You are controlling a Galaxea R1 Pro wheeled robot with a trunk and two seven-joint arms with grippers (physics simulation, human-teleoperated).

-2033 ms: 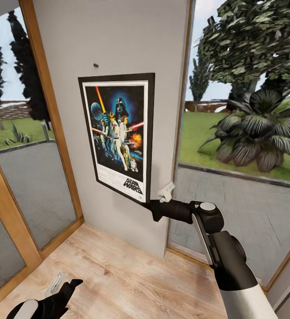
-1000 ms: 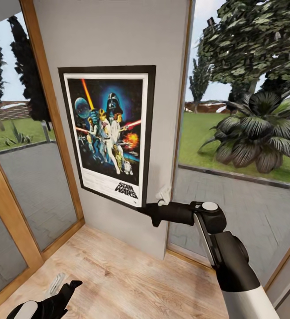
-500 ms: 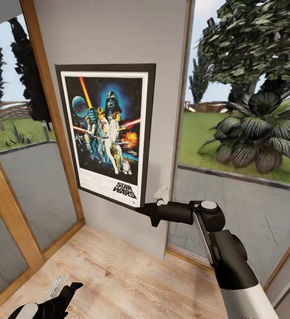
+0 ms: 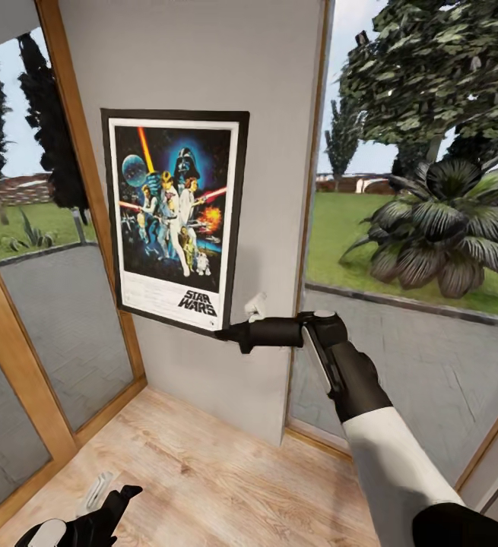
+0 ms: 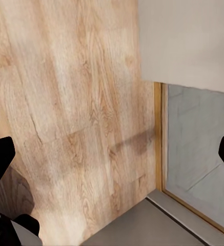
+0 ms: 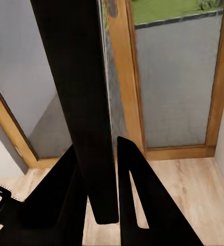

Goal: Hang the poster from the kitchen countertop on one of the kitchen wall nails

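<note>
Currently, poster hang in progress:
Poster [image 4: 174, 219]: held out in front of the pale wall panel [image 4: 271, 91], roughly upright, between two wood-framed windows.
Right gripper [image 4: 222, 331]: clamped on poster's lower right corner; right wrist view confirms black frame edge [image 6: 78, 102] pinched between the fingers.
Left gripper [image 4: 104, 501]: low over the floor, holding nothing, fingers spread wide apart in left wrist view.
Wall nail: hidden, likely behind poster's top; cannot confirm hooked.
Handling (judgement): thin, light, stiff panel; a single corner grip gives a long lever, prone to pivot or swing. Frame looks smooth, could slip. Best hold is on the frame edge, not the print face.
Surface: plain matte wall, no ledge to catch a drop.
Room: narrow alcove, light wood plank floor [image 4: 203, 471], garden and paving outside the glass.
</note>
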